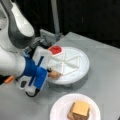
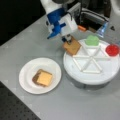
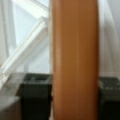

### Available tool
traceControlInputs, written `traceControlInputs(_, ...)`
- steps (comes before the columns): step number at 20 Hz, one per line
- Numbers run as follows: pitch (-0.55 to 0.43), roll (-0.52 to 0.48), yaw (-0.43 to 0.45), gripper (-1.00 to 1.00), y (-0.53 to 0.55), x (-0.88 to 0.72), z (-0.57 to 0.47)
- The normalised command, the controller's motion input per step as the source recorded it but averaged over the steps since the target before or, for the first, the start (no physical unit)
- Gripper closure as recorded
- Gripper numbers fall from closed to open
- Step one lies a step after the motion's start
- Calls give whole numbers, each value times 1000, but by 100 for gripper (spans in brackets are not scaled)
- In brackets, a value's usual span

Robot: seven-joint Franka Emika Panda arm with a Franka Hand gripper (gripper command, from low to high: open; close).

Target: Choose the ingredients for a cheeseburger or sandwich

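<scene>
Fingers (image 3: 33, 92) of the gripper (image 2: 68, 40) pinch a tan toast square (image 2: 72, 46) edge-on at the upper-left rim of the divided white tray (image 2: 75, 72). At lower left of a front view, the paper plate (image 2: 26, 75) carries toast, patty and yellow cheese square (image 2: 44, 78) stacked.

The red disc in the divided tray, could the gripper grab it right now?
Probably not yet: the gripper is already shut on a toast square at the divided tray's edge. The red disc itself lies uncovered.
</scene>
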Motion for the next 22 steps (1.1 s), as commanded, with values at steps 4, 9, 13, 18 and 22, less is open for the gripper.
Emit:
traceControlInputs(4,88,69,-34,100,-352,324,12)
traceControlInputs(9,117,69,-24,100,-348,335,41)
traceControlInputs(13,140,61,29,100,-297,332,92)
traceControlInputs(18,147,44,145,100,-206,350,136)
traceControlInputs(22,165,48,239,100,-53,482,244)
